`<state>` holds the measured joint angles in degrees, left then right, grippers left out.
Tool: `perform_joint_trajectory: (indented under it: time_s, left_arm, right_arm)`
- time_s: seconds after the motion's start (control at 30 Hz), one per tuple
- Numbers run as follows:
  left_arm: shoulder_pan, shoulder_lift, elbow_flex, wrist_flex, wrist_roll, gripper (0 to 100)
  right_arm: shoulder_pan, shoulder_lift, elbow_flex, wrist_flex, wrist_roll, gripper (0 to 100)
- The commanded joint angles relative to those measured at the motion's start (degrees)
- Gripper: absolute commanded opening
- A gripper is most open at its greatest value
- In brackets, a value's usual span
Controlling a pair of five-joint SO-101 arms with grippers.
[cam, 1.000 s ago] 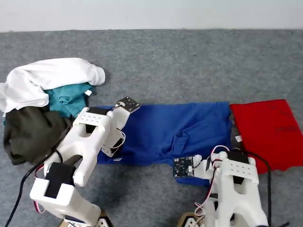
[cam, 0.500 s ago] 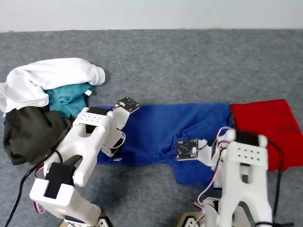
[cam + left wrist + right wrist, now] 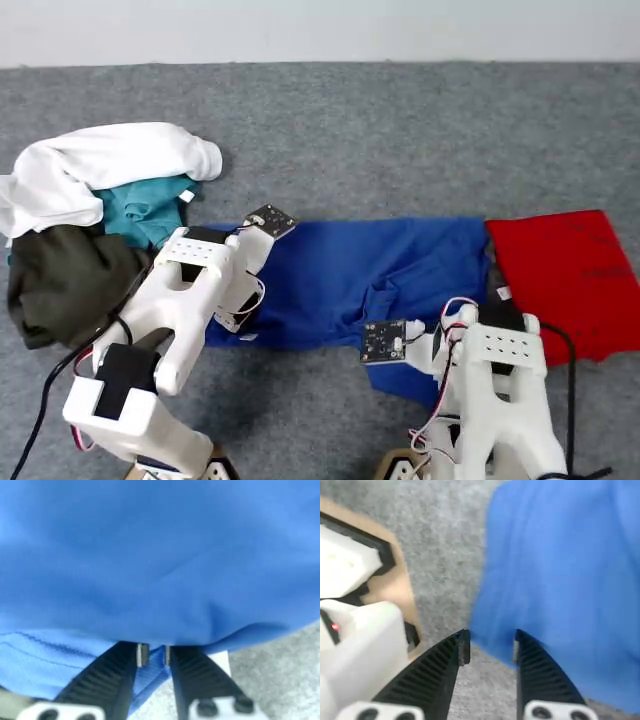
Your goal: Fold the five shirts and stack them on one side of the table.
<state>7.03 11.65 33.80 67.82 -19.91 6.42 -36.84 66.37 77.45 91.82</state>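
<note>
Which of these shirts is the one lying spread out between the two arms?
The blue shirt, flat across the middle. The red shirt lies at one side; the white shirt, teal shirt and dark shirt are heaped at the other.

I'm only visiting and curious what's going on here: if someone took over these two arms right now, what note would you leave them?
Left gripper: shut on the blue shirt, at its end toward the heap.
Right gripper: open, jaws astride the blue shirt's near edge.
Things: blue shirt spread mid-table; red shirt flat at one end; white shirt, teal shirt and dark shirt heaped at the other end.
Done: the red shirt looks folded.
Left: fold the blue shirt, then the three heaped ones, and stack all five.
</note>
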Motion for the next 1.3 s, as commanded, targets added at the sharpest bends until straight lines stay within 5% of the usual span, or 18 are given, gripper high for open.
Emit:
perform_joint_trajectory:
  time_s: [0.0, 0.3, 0.4, 0.5, 0.73, 0.9, 1.27]
  left_arm:
    - [-1.14, 1.14, 2.07, -0.26, 0.0, 7]
    - [-1.14, 1.14, 2.42, -0.26, 0.0, 7]
    - [-1.14, 1.14, 2.42, -0.26, 0.0, 7]
    - [-1.14, 1.14, 2.42, -0.26, 0.0, 7]
    - [-1.14, 1.14, 2.51, -0.26, 0.0, 7]
    - [-1.14, 1.14, 2.51, -0.26, 0.0, 7]
    - [-1.14, 1.14, 2.51, -0.26, 0.0, 7]
  right_arm:
    - [-0.04, -0.92, 0.26, -0.92, -0.53, 16.6]
    - [0.04, -0.92, 8.97, -10.33, 2.73, 16.3]
    - [0.04, -1.19, 9.93, -13.93, 0.44, 8.7]
    - [0.04, -1.19, 7.38, -13.76, -1.93, 0.6]
    - [-0.13, -0.92, -3.43, -4.26, -2.29, 1.0]
    - [-0.22, -0.75, -6.86, -7.34, -2.81, 1.0]
    - [-2.68, 6.46, -10.9, -22.99, -14.42, 1.0]
